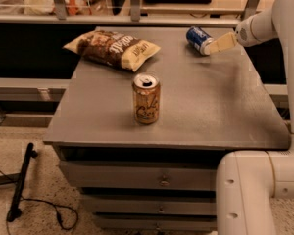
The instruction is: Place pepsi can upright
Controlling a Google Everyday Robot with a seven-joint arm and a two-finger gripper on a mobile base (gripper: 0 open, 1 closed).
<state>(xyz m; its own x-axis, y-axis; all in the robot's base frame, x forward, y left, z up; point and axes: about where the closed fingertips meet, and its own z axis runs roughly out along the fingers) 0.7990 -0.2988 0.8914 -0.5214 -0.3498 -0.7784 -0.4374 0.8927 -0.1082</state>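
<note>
The pepsi can (198, 37) is blue with white markings and lies on its side at the far right of the grey table top (210, 97). My gripper (211, 47) reaches in from the right on the white arm (264, 23). It sits low over the table, and its tan tip is against the near right end of the can. The can rests on the table.
A tan-gold can (146, 99) stands upright near the table's middle front. A brown chips bag (112, 48) lies at the back left. Drawers (137, 177) sit under the top. My white arm base (250, 190) fills the lower right. A black rod and cable (19, 185) lie on the floor at left.
</note>
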